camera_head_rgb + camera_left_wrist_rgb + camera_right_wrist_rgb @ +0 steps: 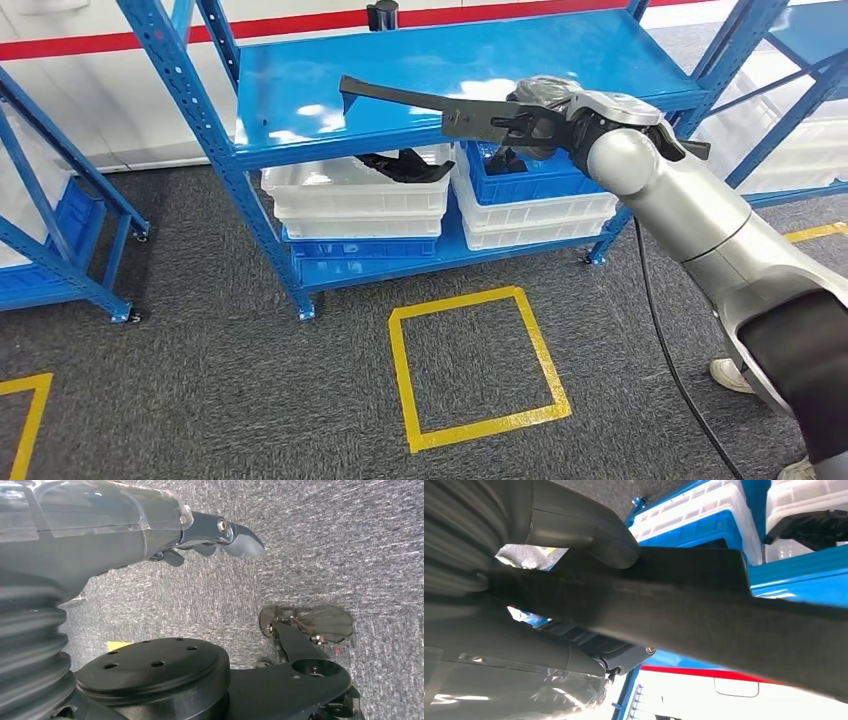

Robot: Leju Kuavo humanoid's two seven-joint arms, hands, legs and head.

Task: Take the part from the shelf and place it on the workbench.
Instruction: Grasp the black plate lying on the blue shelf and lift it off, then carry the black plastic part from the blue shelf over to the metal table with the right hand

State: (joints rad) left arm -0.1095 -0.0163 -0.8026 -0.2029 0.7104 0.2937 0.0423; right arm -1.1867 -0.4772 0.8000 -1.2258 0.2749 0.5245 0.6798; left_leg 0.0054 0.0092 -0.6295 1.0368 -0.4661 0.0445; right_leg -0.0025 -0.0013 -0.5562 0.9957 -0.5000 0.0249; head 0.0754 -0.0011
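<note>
My right hand (545, 120) grips the long black part (420, 100) just above the blue shelf (300, 95); carry-off is next: I must draw the hand back from the shelf

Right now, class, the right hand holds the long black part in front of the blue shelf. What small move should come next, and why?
Probably draw the right hand back from the blue shelf: it already grips the long black part, whose far end reaches over the shelf board, and no workbench is in sight.
</note>
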